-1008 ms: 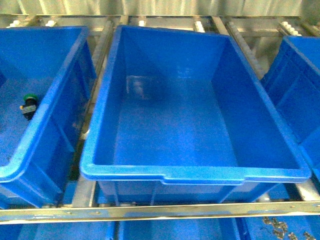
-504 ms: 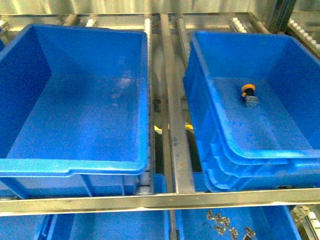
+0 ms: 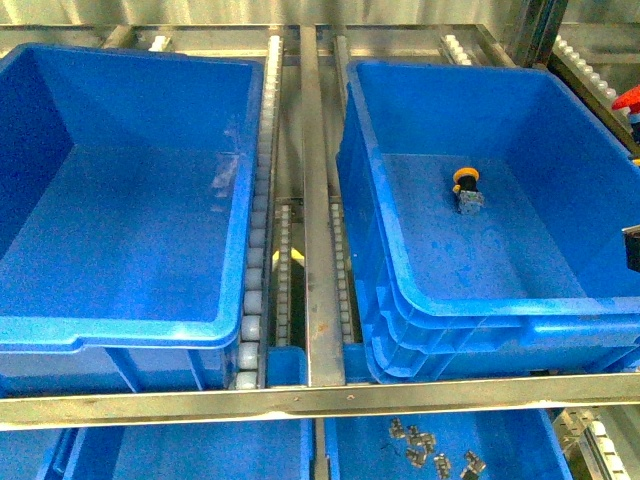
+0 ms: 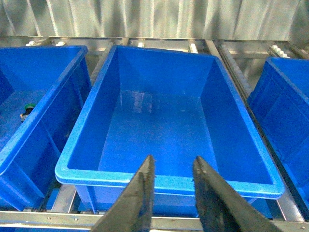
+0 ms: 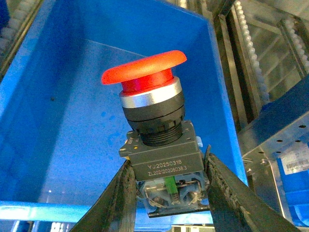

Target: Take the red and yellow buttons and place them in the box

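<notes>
A yellow button (image 3: 466, 186) lies on the floor of the box (image 3: 520, 308), the nested blue tote at the right of the front view. My right gripper (image 5: 166, 162) is shut on a red button (image 5: 145, 72), squeezing its grey contact block with the cap pointing away from the wrist. A blue tote's floor shows behind it. In the front view parts of the red button and my right gripper peek in at the right edge, beyond the box's far right rim. My left gripper (image 4: 174, 158) hangs open and empty before a large blue tote (image 4: 164, 176).
A single large blue tote (image 3: 120, 330) fills the left of the front view. A metal rail (image 3: 318, 250) and a line of rollers (image 3: 255, 260) run between it and the box. Small metal clips (image 3: 430, 455) lie in a lower tray. A green-capped switch (image 4: 29, 107) sits in a neighbouring tote.
The front view has swung to the right: the single tote slid left, and the box with the yellow button came into view. The red cap now shows at the right edge.
</notes>
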Available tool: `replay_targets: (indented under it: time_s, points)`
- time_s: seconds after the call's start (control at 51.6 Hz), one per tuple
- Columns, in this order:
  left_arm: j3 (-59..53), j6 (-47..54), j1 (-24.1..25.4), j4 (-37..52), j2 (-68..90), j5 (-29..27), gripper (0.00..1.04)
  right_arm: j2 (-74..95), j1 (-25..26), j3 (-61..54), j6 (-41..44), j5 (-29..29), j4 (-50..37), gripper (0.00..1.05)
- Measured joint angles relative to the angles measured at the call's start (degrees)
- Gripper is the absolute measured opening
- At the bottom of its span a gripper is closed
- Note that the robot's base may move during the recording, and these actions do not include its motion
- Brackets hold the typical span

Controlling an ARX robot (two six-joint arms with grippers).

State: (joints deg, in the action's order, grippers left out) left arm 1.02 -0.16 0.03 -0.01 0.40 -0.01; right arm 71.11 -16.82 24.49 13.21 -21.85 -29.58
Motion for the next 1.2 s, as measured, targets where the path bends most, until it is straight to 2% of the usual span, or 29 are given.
replay_targets:
  time_s: [0.116, 0.155, 0.388, 0.504, 0.736, 0.95, 1.066, 1.202]
  points:
    - [0.0, -0.2, 0.0, 0.0, 0.0, 0.0, 0.02, 0.1, -0.7, 0.0, -0.3, -0.2, -0.3, 0.32]
    - [0.0, 0.0, 0.0, 0.0, 0.0, 0.0, 0.02, 0.2, -0.9, 0.0, -0.4, -0.7, -0.4, 0.32]
    - [0.0, -0.1, 0.0, 0.0, 0.0, 0.0, 0.42, 1.9, -1.7, 0.0, -1.8, -1.0, -1.2, 0.32]
    - [0.0, -0.1, 0.0, 0.0, 0.0, 0.0, 0.61, 4.0, -1.4, 0.1, -2.5, 0.6, -2.3, 0.32]
    - [0.0, -0.1, 0.0, 0.0, 0.0, 0.0, 0.98, 15.3, 3.8, 5.6, -6.3, 6.4, -5.8, 0.32]
    - [0.0, 0.0, 0.0, 0.0, 0.0, 0.0, 0.97, 30.0, 10.0, 21.1, -9.7, 11.6, -3.3, 0.32]
    - [0.0, 0.0, 0.0, 0.0, 0.0, 0.0, 0.97, 40.0, 12.9, 32.7, -14.2, 12.3, 1.6, 0.32]
    - [0.0, 0.0, 0.0, 0.0, 0.0, 0.0, 0.97, 47.6, 14.4, 43.0, -15.8, 12.3, 6.4, 0.32]
